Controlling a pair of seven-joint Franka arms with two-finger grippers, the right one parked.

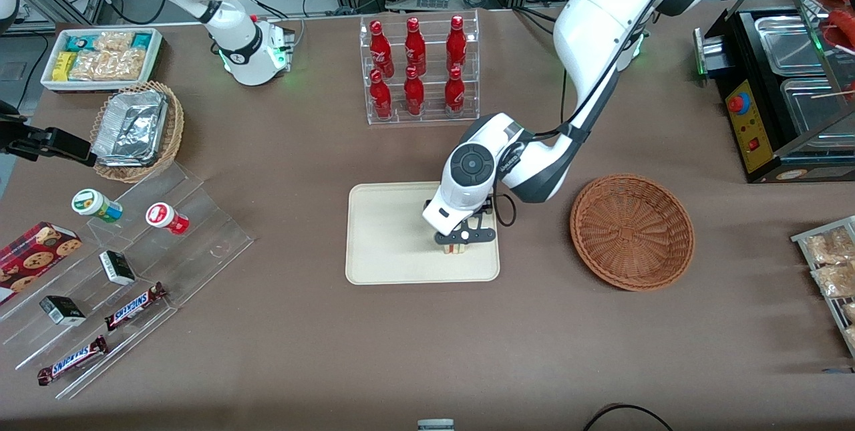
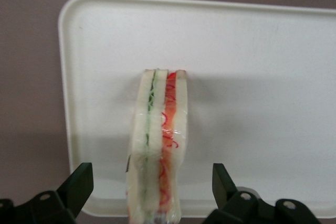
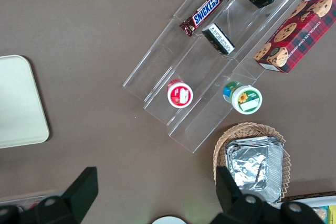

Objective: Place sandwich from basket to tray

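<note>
- On the tray (image 1: 387,237), near its basket-side edge, the sandwich (image 2: 157,145) stands on edge.
- Pincer (image 1: 459,244) released, fingers (image 2: 79,184) apart from the bread.
- Basket (image 1: 631,232) beside the tray.

The small wedge sandwich (image 2: 157,145) of pale white bread, with green and red filling layers along its cut edge, stands upright on the flat cream-beige rectangular tray (image 1: 387,237) at the front view's centre. The round reddish-brown woven wicker basket (image 1: 632,231), holding nothing, sits right of the tray.

The gripper (image 1: 461,241) is over the sandwich, its 2 fingers spread clear of the bread.
</note>
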